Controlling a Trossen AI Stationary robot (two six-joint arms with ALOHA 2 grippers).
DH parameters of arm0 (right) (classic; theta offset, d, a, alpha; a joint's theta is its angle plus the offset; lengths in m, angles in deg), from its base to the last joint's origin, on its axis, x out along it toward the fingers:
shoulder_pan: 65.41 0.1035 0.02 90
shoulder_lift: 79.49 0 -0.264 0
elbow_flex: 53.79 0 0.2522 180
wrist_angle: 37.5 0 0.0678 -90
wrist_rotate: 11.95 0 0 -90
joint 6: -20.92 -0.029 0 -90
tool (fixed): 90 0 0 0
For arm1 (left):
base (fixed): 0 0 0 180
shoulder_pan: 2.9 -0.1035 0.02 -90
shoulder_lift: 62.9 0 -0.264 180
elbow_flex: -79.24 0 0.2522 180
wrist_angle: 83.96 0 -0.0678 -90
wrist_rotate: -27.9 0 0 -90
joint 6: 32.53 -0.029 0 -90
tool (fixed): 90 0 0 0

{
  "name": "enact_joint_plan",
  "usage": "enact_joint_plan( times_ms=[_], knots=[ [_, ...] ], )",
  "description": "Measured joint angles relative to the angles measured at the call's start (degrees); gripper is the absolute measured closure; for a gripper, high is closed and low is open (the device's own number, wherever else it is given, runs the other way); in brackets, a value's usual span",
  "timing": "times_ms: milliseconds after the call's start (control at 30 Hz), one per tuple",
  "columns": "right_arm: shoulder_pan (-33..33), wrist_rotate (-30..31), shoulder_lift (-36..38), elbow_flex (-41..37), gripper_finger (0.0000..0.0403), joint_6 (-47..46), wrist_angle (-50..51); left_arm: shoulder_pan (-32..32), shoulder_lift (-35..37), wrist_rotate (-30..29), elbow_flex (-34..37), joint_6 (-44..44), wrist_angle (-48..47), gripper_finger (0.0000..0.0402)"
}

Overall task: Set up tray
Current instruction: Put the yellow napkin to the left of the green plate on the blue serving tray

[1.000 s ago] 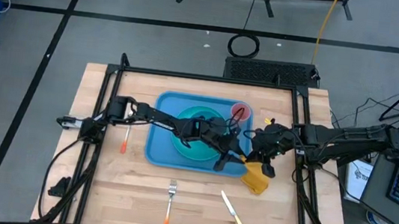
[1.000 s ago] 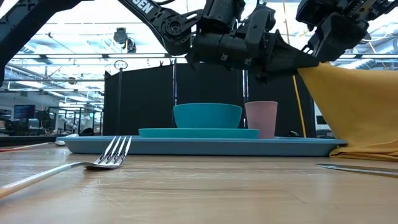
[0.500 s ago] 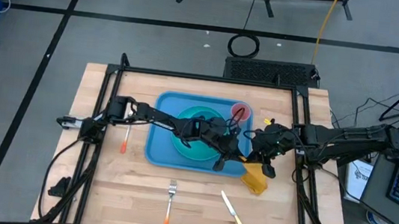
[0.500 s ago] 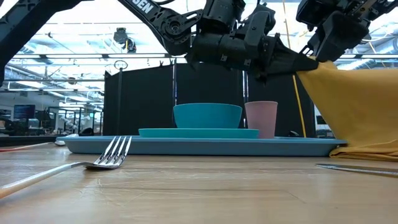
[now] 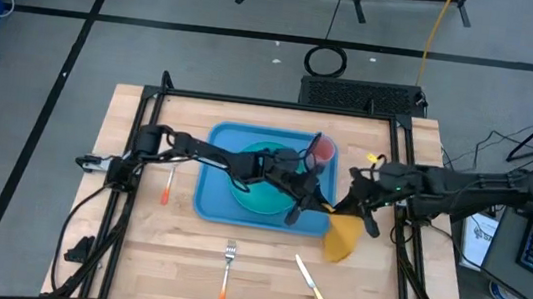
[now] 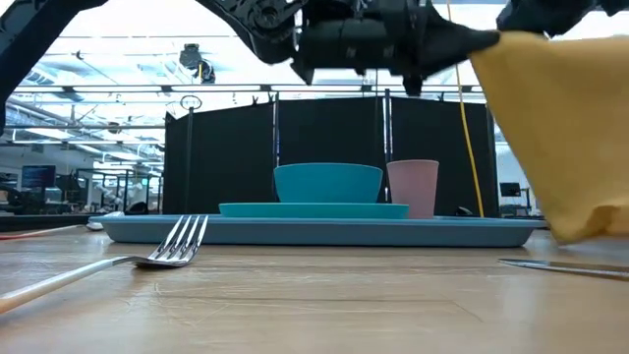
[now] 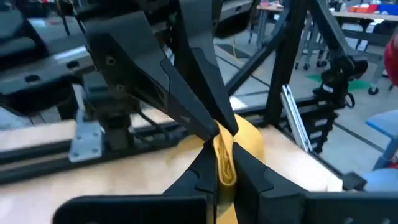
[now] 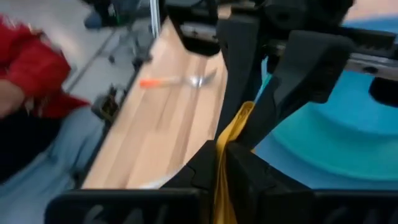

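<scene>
We are lifting a yellow cloth napkin [image 5: 340, 240] off the wooden worktop [image 5: 184, 256] just right of the light-blue plastic tray [image 5: 213, 199], left fingers [image 7: 211, 163] and right fingers [image 8: 239, 167] both pinching its top edge, seemingly to spread or fold it next.

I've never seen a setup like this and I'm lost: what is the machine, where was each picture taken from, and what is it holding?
Two dark robot arms work at a wooden table. One picture looks straight down, one looks level across the tabletop, and two come from cameras on the wrists. On the table lies a light-blue tray carrying a teal plate, a teal bowl and a pink cup. A fork and a knife lie near the front edge. The left gripper and right gripper both pinch a yellow cloth beside the tray, their fingers shut on it.
</scene>
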State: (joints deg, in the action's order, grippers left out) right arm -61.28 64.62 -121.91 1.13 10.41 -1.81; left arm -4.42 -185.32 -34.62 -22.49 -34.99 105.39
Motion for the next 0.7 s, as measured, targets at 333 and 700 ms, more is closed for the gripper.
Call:
enact_joint_plan(
  times_ms=[333, 700],
  knots=[
    [0.1, 4.6, 4.6, 0.4, 0.0383, -0.5, -7.2, -2.1, 5.6, 2.1, 0.4, 4.4, -10.1, 0.0383],
    [0.1, 1.6, 4.5, 0.3, 0.0387, 5.1, -11.4, -3.2, 13.5, 2.2, 0.2, 4.1, -17.4, 0.0383]
  ],
)
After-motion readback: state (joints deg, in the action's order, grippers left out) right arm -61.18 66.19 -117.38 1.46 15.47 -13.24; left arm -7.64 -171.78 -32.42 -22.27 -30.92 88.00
